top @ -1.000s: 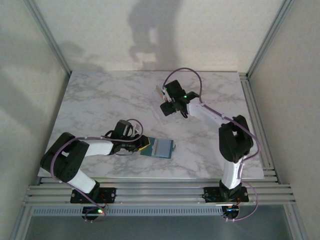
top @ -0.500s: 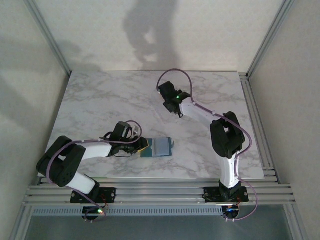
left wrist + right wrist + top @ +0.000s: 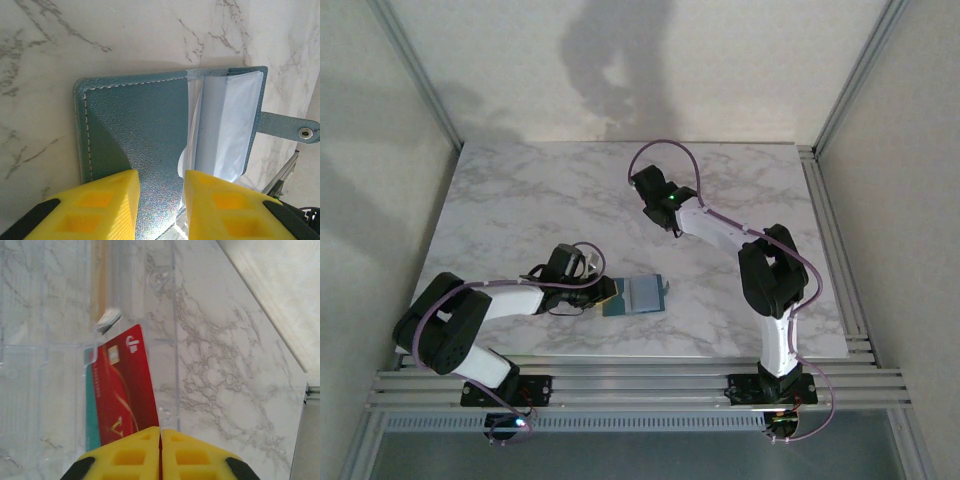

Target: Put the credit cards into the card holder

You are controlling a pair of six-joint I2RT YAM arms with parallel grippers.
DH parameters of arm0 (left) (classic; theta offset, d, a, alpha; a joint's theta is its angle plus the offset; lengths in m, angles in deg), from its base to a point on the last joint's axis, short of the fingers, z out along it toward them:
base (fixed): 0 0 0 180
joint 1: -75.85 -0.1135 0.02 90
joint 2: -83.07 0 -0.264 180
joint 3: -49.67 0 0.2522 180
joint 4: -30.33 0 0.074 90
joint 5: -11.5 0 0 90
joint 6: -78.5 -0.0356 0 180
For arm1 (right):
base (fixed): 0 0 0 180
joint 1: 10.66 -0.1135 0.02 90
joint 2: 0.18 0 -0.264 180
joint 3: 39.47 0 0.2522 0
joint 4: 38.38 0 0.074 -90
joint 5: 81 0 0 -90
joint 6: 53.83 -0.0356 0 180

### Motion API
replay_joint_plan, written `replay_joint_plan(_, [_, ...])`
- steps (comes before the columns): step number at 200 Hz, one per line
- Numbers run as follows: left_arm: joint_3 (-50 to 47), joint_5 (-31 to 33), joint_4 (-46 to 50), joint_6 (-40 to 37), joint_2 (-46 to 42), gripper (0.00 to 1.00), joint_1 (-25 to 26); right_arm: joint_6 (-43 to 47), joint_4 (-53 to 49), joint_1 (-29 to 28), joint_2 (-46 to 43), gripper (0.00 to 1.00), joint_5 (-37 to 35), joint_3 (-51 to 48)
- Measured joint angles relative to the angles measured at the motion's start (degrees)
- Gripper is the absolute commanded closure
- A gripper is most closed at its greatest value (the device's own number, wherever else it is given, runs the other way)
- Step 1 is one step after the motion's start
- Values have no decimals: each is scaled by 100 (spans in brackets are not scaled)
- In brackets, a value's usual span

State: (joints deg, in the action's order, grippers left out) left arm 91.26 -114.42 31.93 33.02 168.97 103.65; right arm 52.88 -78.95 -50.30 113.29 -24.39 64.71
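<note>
Here, right pincer (image 3: 160,431) clamps a red card (image 3: 125,390), print unreadable, at the plastic box (image 3: 135,290); left pincer (image 3: 159,182) gapes over wallet (image 3: 135,125).

Desk (image 3: 520,200): white marble, grey veining.
Wallet (image 3: 135,120): teal, pebbled grain; white stitching (image 3: 86,135) along the edge; pale bluish see-through sleeves (image 3: 227,125); silver snap (image 3: 303,132) on a teal strap.
Left pincer (image 3: 160,180): yellow fingers, black behind.
Right pincer (image 3: 160,432): same yellow and black.
Red card (image 3: 125,390): deep red, gold swirls, gold chip, white logo.
Second card (image 3: 90,405): teal edge beside the red.
Plastic box (image 3: 65,347): colourless, clear.
Arms (image 3: 730,230): black and white; purple cables (image 3: 660,145).
</note>
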Motion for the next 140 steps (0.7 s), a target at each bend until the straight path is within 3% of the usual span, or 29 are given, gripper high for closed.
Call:
replay_joint_plan(64, [0, 2, 17, -39, 0, 71, 4, -422, -551, 140, 0, 91, 822, 105])
replay_joint_plan(140, [28, -15, -7, -44, 76, 72, 15, -748, -1469, 380, 350, 84, 1556, 938])
